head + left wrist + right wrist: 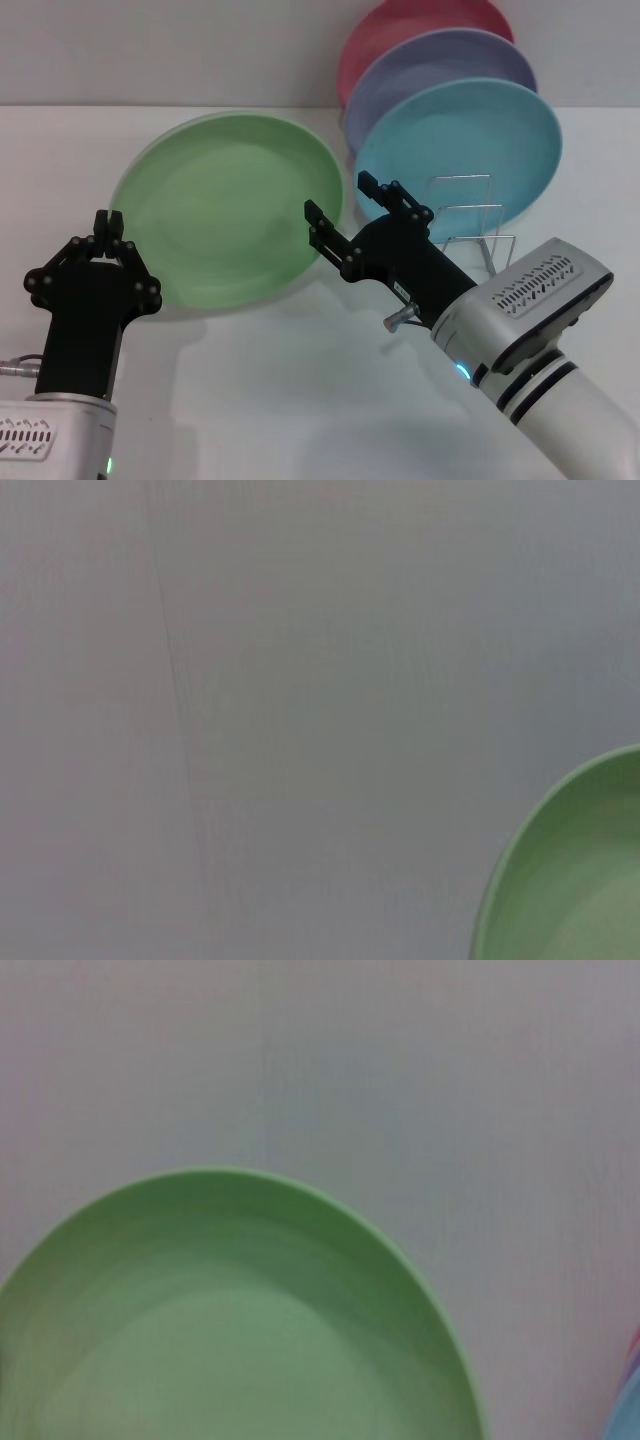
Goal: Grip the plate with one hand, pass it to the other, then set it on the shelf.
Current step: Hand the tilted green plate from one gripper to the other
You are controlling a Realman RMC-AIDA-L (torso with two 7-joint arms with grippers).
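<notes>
The light green plate [225, 205] lies on the white table left of centre. It also shows in the left wrist view [570, 880] and the right wrist view [230, 1320]. My right gripper [345, 205] is open, its fingers on either side of the plate's right rim. My left gripper [109, 222] looks shut and sits just at the plate's left rim; I see no hold on it. The silver wire shelf [470, 215] stands behind the right gripper, partly hidden by it.
A turquoise-blue plate [460, 150] stands upright in the wire shelf, with a lavender plate [440, 65] and a pink plate [420, 30] behind it. White table [270, 400] spreads in front of the plate between my arms.
</notes>
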